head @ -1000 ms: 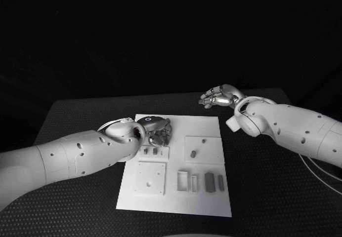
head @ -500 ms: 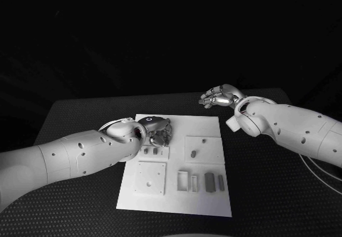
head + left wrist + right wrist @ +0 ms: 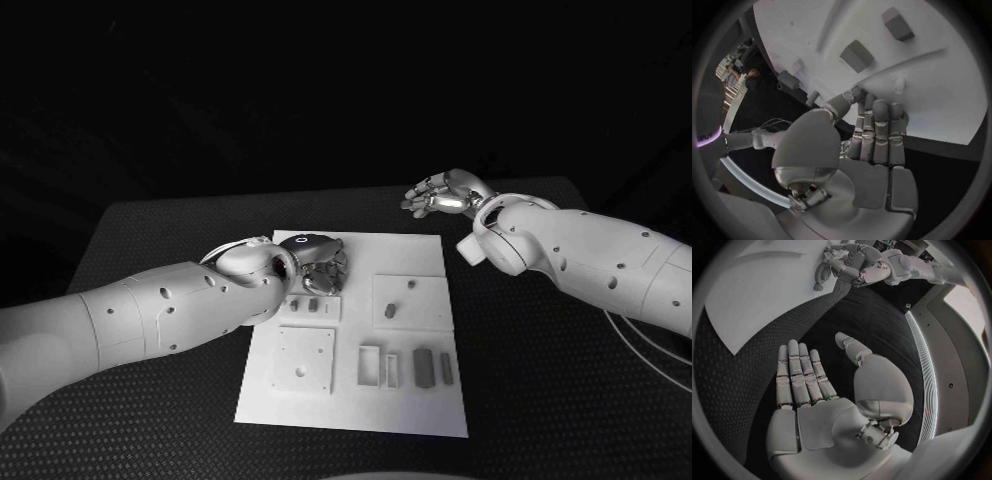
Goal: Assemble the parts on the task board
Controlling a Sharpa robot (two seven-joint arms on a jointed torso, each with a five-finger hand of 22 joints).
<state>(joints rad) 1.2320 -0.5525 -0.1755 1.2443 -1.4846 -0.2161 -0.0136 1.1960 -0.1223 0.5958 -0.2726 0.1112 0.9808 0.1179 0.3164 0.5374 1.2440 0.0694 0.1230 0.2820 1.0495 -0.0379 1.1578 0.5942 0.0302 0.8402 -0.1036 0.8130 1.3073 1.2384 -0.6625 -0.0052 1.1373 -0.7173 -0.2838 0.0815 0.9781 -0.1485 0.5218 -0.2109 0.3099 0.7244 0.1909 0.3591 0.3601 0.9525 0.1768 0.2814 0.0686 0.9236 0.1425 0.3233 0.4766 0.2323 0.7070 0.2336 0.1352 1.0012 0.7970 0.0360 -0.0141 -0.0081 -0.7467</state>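
Observation:
The white task board [image 3: 408, 250] lies in the middle of the black table. My left hand [image 3: 320, 266] hangs over its far left part, fingers pointing down beside two small grey parts [image 3: 304, 306]. In the left wrist view the left hand's fingers [image 3: 878, 127] lie straight and close together with their tips at the board [image 3: 936, 85], near two grey blocks [image 3: 857, 55], and nothing shows in the palm. My right hand [image 3: 444, 193] hovers past the board's far right corner; its fingers [image 3: 799, 372] are stretched out and hold nothing.
More grey parts lie on the board: two pegs on a square plate [image 3: 391, 312], several long pieces in a row [image 3: 423, 367] near the front, and a flat square plate [image 3: 306, 360] at the front left. Black table surrounds the board.

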